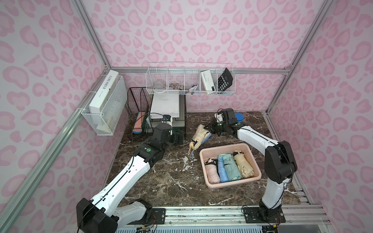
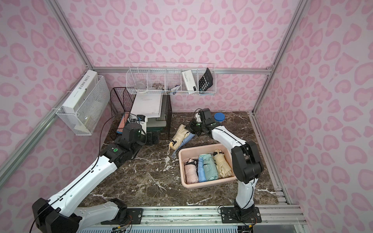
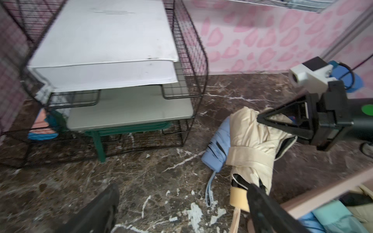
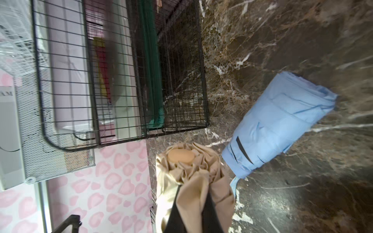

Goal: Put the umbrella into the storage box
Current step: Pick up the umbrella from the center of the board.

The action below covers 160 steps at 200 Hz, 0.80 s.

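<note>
Pale pink wall (image 1: 201,30) with darker pink leopard blotches; dark brown table (image 1: 161,181), marbled with white veins; pale pink storage box (image 1: 222,147) with a pink umbrella (image 1: 212,174), sky-blue umbrella (image 1: 223,171), mint umbrella (image 1: 232,168) and cream umbrella (image 1: 245,164); beige umbrella (image 1: 198,134) and pale blue umbrella (image 4: 282,121) outside; black file rack (image 1: 137,100)

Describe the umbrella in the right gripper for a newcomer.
Find the pink storage box on the marble tabletop. Just beyond it lies a folded blue umbrella, with a beige one held up above it. It's the beige umbrella, its end pinched by the right gripper, not the blue umbrella.
</note>
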Tool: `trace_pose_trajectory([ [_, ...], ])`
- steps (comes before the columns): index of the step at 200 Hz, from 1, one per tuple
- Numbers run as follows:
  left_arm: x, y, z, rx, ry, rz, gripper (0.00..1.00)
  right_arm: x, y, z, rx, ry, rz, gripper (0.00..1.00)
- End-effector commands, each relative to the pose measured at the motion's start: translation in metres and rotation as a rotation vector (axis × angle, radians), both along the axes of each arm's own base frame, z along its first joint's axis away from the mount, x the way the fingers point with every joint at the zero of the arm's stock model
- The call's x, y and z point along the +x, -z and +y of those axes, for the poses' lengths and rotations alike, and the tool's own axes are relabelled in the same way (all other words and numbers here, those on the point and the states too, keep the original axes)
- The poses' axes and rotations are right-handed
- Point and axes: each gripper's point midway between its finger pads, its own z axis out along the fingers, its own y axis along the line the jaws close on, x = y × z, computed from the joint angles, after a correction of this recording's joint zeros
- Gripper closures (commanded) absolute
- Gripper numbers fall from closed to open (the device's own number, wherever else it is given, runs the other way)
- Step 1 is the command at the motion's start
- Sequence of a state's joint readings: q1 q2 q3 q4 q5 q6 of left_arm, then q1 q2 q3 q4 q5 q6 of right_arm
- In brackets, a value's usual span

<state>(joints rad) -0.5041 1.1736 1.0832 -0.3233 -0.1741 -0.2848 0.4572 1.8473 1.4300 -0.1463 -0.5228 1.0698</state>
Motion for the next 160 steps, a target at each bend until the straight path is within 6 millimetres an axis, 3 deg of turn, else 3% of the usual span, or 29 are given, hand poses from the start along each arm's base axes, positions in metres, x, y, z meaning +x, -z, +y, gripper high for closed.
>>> trace_pose_trajectory([
  [1,-0.004,-0.015,-0.039,-0.103,0.198,-0.046,0.02,-0.003,-0.028,-0.001,0.072,0.003,-0.04,1.0],
  [28,-0.009,-0.011,-0.069,-0.196,0.338,-0.009,0.02,-0.01,-0.046,-0.005,0.102,0.014,-0.057,1.0],
  [49,-0.016,0.003,-0.095,-0.275,0.46,0.084,0.02,-0.013,-0.062,-0.007,0.125,0.026,-0.083,1.0],
  [53,-0.017,0.006,-0.099,-0.288,0.477,0.104,0.02,-0.017,-0.051,-0.009,0.116,0.03,-0.059,1.0],
  [59,-0.017,0.01,-0.104,-0.305,0.491,0.13,0.02,-0.019,-0.051,-0.01,0.12,0.033,-0.058,1.0],
  [136,-0.019,0.038,-0.132,-0.356,0.574,0.224,0.02,-0.034,-0.065,-0.009,0.166,0.042,-0.067,1.0],
  [160,-0.019,0.047,-0.136,-0.347,0.57,0.254,0.11,-0.036,-0.068,-0.009,0.172,0.042,-0.073,1.0],
])
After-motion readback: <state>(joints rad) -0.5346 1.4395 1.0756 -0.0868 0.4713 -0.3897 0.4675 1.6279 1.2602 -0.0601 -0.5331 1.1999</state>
